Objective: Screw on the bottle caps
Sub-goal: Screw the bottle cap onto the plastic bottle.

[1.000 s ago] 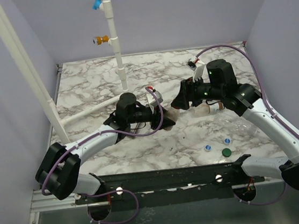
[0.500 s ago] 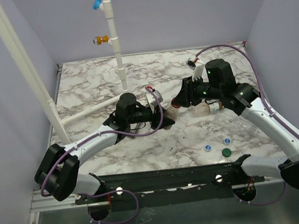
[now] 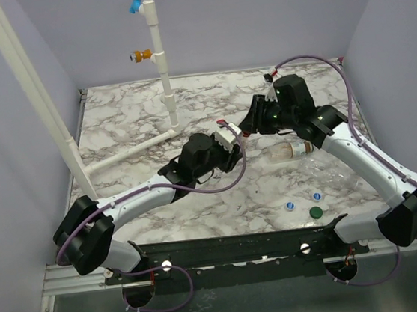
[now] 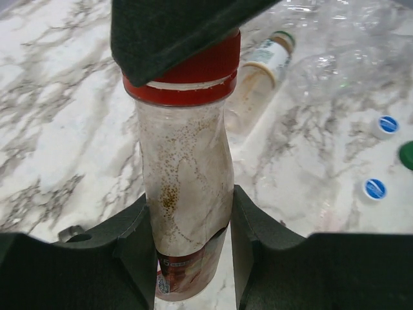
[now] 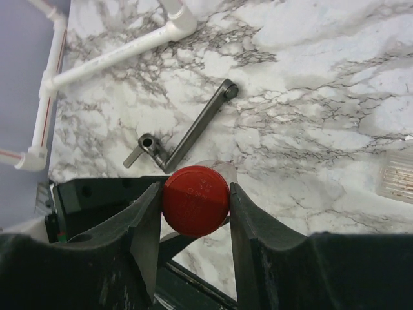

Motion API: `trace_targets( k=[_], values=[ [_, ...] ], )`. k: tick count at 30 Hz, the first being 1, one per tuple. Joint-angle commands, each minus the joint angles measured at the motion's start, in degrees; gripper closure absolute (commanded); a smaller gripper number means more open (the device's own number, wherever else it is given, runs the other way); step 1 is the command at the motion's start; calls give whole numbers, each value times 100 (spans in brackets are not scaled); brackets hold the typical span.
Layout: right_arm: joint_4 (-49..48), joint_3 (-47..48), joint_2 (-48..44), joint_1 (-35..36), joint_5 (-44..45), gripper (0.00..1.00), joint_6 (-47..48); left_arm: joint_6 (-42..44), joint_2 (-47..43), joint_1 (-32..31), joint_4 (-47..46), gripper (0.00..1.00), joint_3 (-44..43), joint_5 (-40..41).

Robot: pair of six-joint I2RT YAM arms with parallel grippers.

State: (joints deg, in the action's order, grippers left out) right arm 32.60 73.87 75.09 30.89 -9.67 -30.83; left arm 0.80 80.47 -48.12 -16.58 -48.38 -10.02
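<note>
Marble table [image 3: 129, 120], left gripper [image 4: 192, 226] clamped round a bottle [image 4: 187, 174] mid-frame in the top view, right gripper [image 5: 195, 201] pinching the red cap [image 5: 195, 194] sat on its neck, another bottle [image 3: 287, 151] lying just right, loose caps [image 3: 290, 207] lower right

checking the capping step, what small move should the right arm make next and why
Probably rotate the right gripper to thread it down: it is closed on the red cap, seated on the bottle, whose body the left gripper clamps against the twist.
</note>
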Motion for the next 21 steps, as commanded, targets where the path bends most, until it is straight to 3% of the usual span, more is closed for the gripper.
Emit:
trace_targets(
  k=[1,4,6,11,13,15,21],
  values=[
    [873,154,352,145,243,77,-764,637,179,-446,-764,100,-697,2034],
    [867,187,360,145,508,74,-909,694,263,-497,-743,100,-769,2173],
    [848,237,319,145,680,63,-969,757,238,-493,-696,100,-732,2076],
    [938,471,155,144,1291,19,-979,914,119,-405,-175,100,-583,1373],
    [1026,606,110,141,1560,7,-973,919,73,-305,17,100,-488,1042],
    [1047,648,-11,135,1770,1,-951,793,4,-131,136,100,-386,430],
    [349,244,-658,134,1366,0,-379,297,-162,601,408,100,-246,-1434]
  ],
)
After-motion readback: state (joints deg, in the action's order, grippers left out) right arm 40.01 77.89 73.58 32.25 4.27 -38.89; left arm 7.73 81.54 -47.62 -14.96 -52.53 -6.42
